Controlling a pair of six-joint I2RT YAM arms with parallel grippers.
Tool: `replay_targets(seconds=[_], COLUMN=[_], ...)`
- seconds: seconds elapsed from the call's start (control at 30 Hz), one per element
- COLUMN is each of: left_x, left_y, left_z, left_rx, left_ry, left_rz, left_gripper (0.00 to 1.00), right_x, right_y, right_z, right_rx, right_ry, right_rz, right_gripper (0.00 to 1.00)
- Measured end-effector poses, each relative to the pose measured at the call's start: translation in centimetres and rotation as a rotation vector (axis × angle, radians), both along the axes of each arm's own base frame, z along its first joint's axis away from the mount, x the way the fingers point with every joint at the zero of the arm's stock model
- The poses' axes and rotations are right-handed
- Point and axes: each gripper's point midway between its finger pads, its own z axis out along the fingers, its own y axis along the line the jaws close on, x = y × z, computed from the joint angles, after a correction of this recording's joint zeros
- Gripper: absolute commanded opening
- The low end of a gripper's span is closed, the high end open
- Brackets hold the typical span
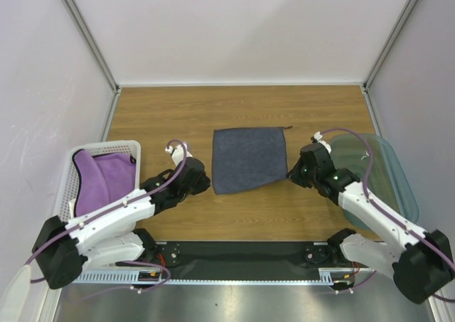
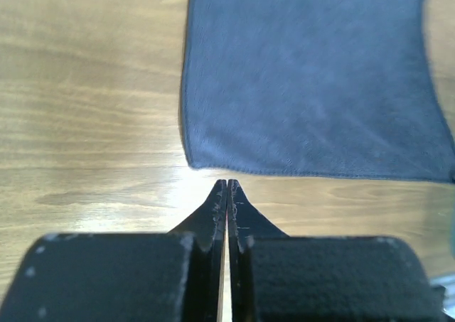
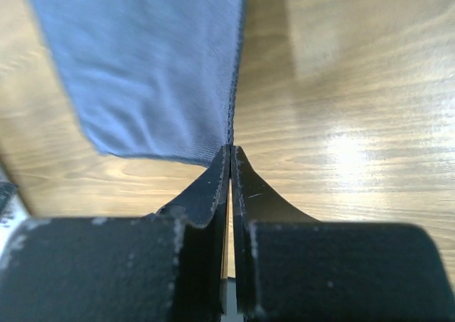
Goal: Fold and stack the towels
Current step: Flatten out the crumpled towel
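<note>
The navy towel (image 1: 249,158) lies spread at the centre of the table (image 1: 178,109), its near-right corner raised; judged thin, limp and light, it will drape, so corners serve best. The right gripper (image 3: 231,149) is closed on its near-right corner. The left gripper (image 2: 227,183) is closed and empty, just short of the near-left corner.

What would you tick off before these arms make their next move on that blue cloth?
1. Navy towel spread flat on the table: not ok; its near-right corner is raised.
2. Left gripper holding its near corner: not ok; it is shut just short of the towel's edge.
3. Right gripper shut at the other near corner: ok.
4. Right gripper actually pinching cloth: ok; the edge runs right up to its tips.
5. Purple towel out of the way in the basket: ok.
</note>
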Motion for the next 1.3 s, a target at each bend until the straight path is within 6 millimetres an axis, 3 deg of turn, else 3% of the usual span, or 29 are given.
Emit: replay_targets(seconds=[0.03, 0.07, 0.17, 0.27, 0.4, 0.53, 0.83, 0.97, 1.17, 1.27, 1.3], left_x=[0.0, 0.0, -0.1, -0.3, -1.2, -2.3, -2.1, -1.6, -1.3, -1.2, -1.2], left_y=[0.0, 0.0, -0.2, -0.7, -1.0, -1.5, -2.6, -3.3, -3.7, -3.5, -3.5], left_z=[0.8, 1.3, 1.3, 0.0, -3.3, -5.9, -8.1, -8.1, -8.3, -8.5, -8.6], left_rx=[-0.012, -0.02, -0.026, -0.018, 0.018, 0.043, 0.04, 0.013, -0.005, 0.001, 0.002], left_ry=[-0.017, -0.029, -0.03, -0.003, 0.071, 0.127, 0.159, 0.146, 0.144, 0.146, 0.148], left_rz=[-0.004, -0.009, -0.024, -0.043, -0.068, -0.097, -0.089, -0.079, -0.061, -0.048, -0.043], left_gripper=[0.13, 0.29, 0.48, 0.52, 0.51, 0.49, 0.47, 0.45, 0.31, 0.15, 0.05], right_x=[0.1, 0.2, 0.0, -0.5, -1.8, -2.4, -2.4, -2.5, -2.6, -2.6, -2.6], right_y=[-0.1, -0.3, -0.6, -1.0, -1.5, -1.8, -1.9, -1.9, -2.0, -2.1, -2.1], right_z=[0.9, 1.5, 1.4, -0.6, -3.2, -4.1, -3.8, -4.1, -4.7, -4.7, -4.7], right_rx=[0.008, 0.014, 0.004, -0.027, -0.059, -0.068, -0.063, -0.067, -0.078, -0.078, -0.078], right_ry=[-0.028, -0.049, -0.049, 0.004, 0.075, 0.094, 0.083, 0.09, 0.106, 0.105, 0.105], right_rz=[-0.008, -0.017, -0.031, -0.032, -0.028, -0.03, -0.03, -0.028, -0.026, -0.029, -0.03], right_gripper=[0.0, 0.0, 0.0, 0.0, 0.0, 0.0, 0.0, 0.0, 0.0, 0.0, 0.0])
